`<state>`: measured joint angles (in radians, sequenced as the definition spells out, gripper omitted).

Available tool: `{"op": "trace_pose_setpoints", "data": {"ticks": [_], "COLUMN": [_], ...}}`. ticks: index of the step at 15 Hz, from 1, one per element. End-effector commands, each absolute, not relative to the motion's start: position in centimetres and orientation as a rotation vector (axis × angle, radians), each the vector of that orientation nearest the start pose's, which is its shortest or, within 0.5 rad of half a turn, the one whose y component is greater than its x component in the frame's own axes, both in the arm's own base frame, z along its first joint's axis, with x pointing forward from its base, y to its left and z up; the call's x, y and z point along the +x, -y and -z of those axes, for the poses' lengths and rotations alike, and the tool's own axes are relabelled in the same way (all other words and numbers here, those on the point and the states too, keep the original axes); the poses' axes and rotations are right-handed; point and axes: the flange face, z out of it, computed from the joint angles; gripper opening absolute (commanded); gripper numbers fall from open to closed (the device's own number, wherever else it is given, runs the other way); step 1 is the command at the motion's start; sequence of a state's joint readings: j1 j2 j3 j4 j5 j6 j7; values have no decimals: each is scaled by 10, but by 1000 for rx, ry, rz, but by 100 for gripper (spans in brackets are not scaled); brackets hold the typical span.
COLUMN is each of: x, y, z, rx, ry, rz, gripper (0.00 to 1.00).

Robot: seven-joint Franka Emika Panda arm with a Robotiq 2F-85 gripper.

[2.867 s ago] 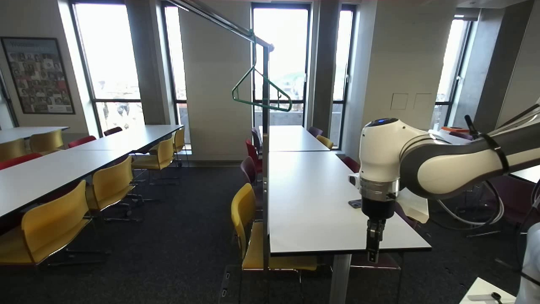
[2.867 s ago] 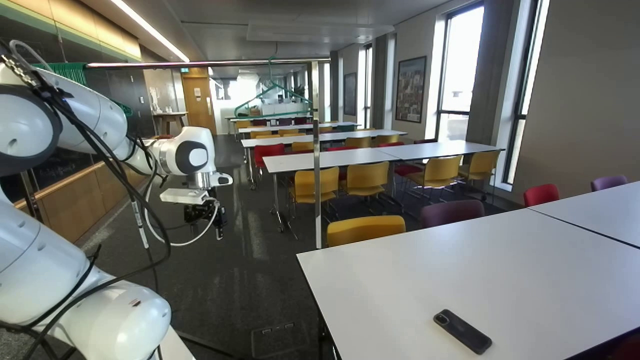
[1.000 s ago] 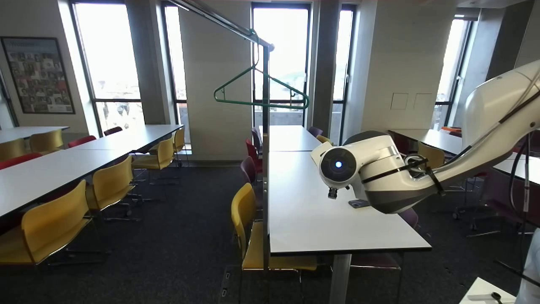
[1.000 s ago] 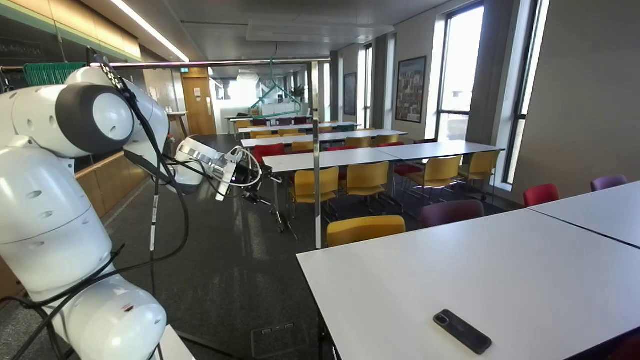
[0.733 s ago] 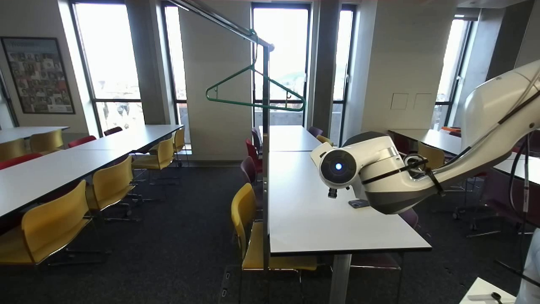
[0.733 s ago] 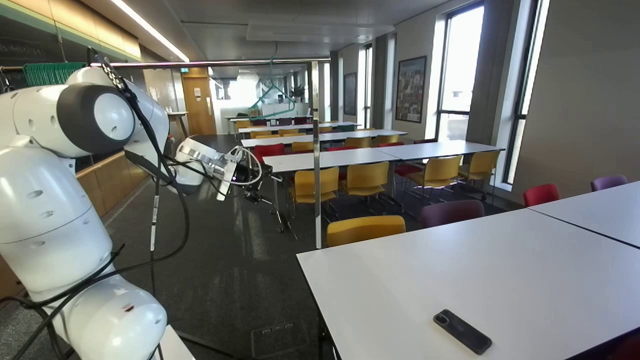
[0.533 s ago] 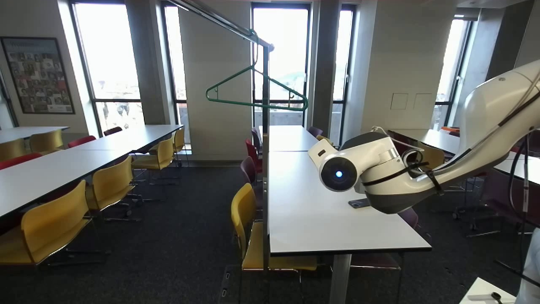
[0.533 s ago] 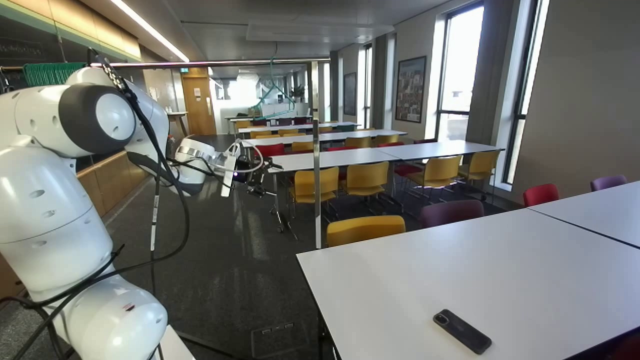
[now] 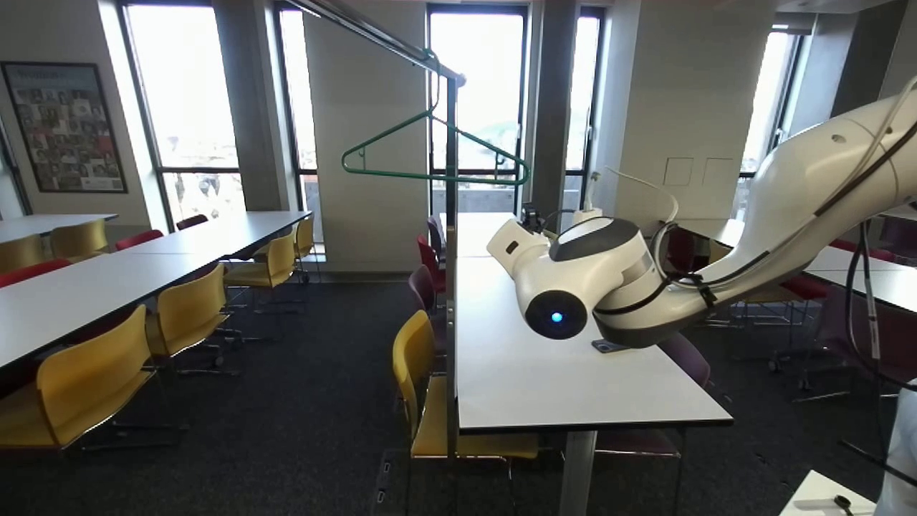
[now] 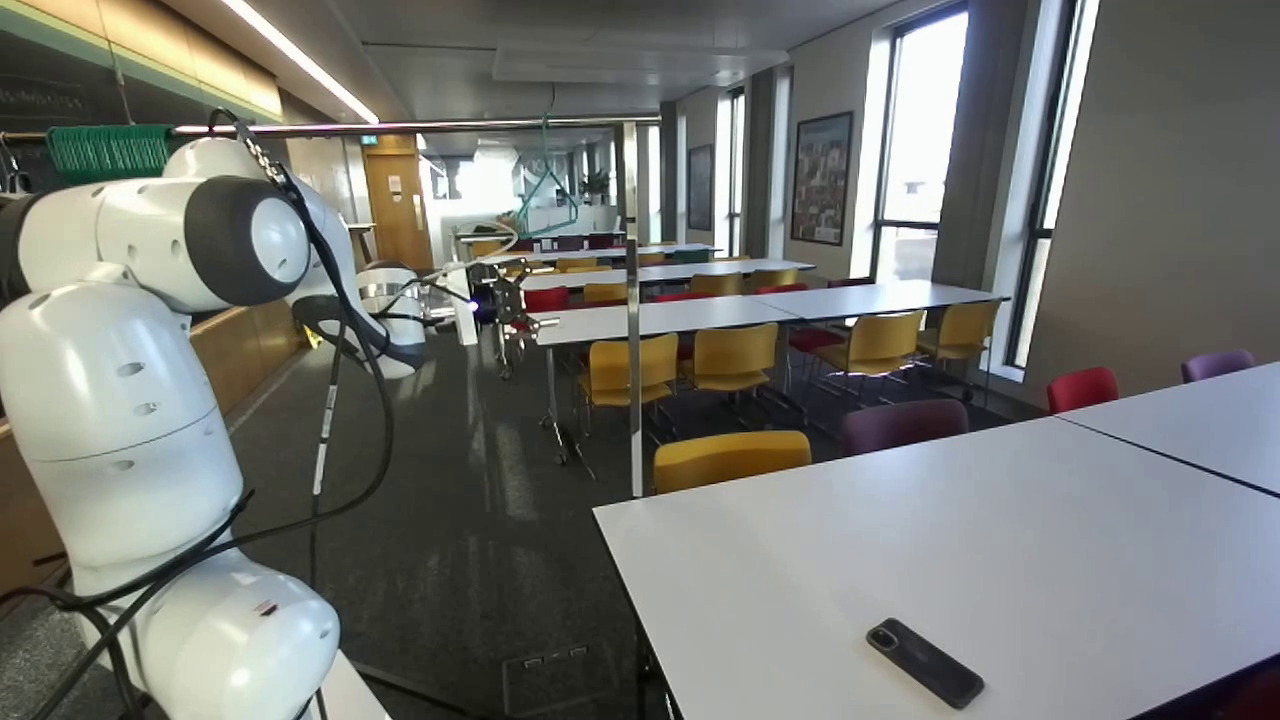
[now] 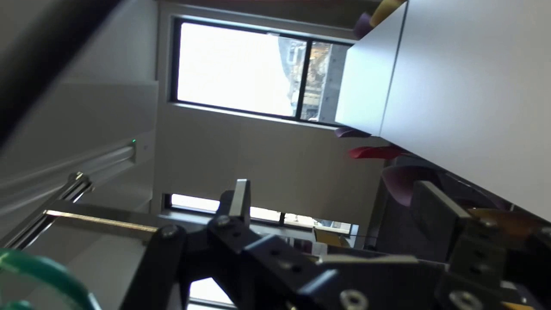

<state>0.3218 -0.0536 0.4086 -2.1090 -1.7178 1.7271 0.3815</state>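
You see a white table [image 10: 880, 530], and on it lies a dark phone [image 10: 925, 662]. Beside this table stand a yellow chair [image 10: 732, 462] and a purple chair [image 10: 905, 427]; well apart from it hangs a framed poster [image 10: 822, 180].

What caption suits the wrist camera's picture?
Robot's-eye view: open gripper, green hanger at lower left, bright window and white tabletop beyond.

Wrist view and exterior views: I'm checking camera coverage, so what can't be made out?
Green hanger: wrist view, mostly cut off by the lower-left corner.
Tool: wrist view, base cut off by the bottom edge; in an exterior view, mostly hidden behind the arm.
Poster: in an exterior view, details too small.
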Motion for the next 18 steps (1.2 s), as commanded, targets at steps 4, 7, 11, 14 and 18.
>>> {"op": "trace_pose_setpoints", "data": {"ticks": [4, 7, 11, 14, 18], "x": [497, 500, 504, 509, 519], "y": [-343, -356, -361, -362, -365], "z": [-533, -530, -536, -546, -559], "rx": [980, 915, 899, 907, 943], "ry": [-800, -811, -783, -765, -735], "rz": [-678, -697, -716, -726, -743], "gripper": [100, 100, 100, 100, 100]}}
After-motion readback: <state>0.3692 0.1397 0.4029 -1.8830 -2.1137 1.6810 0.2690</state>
